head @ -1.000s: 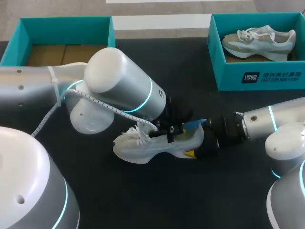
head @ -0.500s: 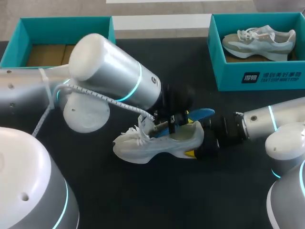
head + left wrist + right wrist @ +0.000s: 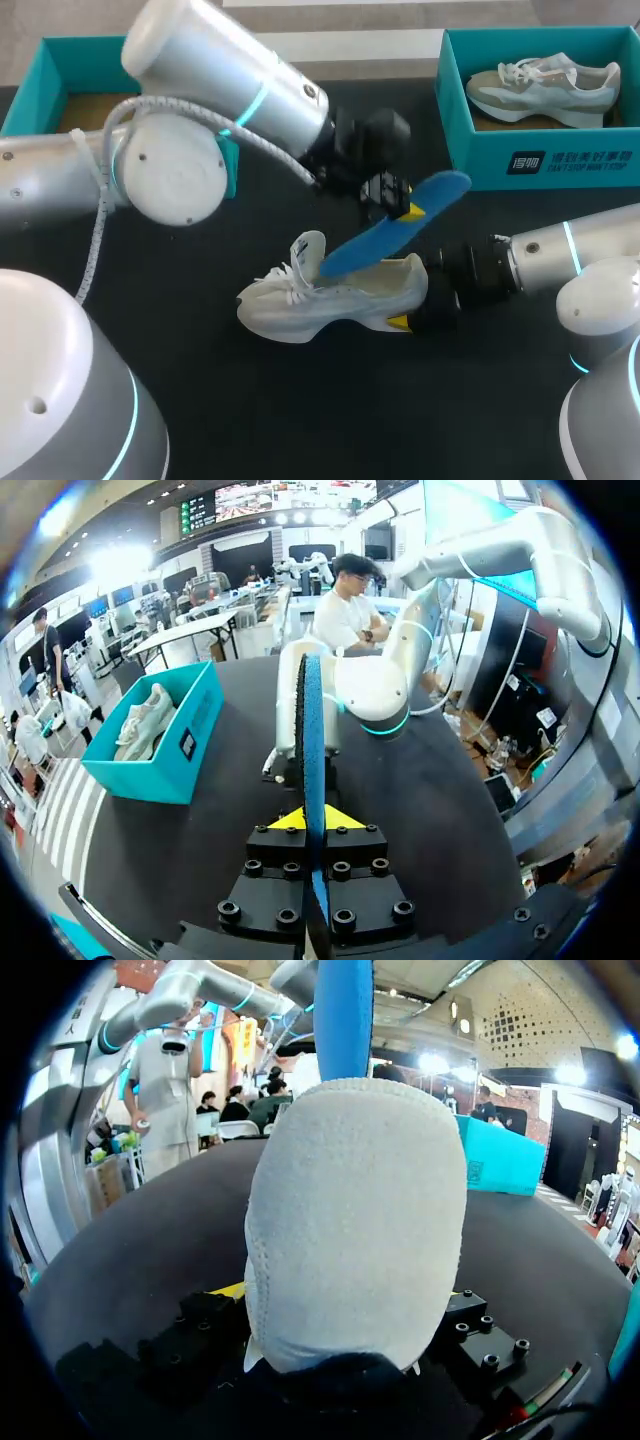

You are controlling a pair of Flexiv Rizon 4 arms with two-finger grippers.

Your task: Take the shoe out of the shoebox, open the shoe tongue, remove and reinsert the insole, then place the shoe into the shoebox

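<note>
Pinching the blue insole [image 3: 395, 232] tightly by its edge, the left claw [image 3: 398, 203] hung above the white shoe [image 3: 330, 290], the insole slanting down to the shoe's opening. The shoe stood upright on the dark desk [image 3: 300, 400], its heel clamped in the right claw [image 3: 415, 300], apart from the teal shoebox [image 3: 480, 160] at the desk's far right.

Shoe [image 3: 330, 295] mid-table, insole [image 3: 395, 225] slanting above it, left shoebox [image 3: 130, 42] and right shoebox [image 3: 480, 150] behind

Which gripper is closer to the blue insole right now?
Left. The left gripper is shut on the insole, above the shoe; the right gripper clamps the heel, lower down.
</note>
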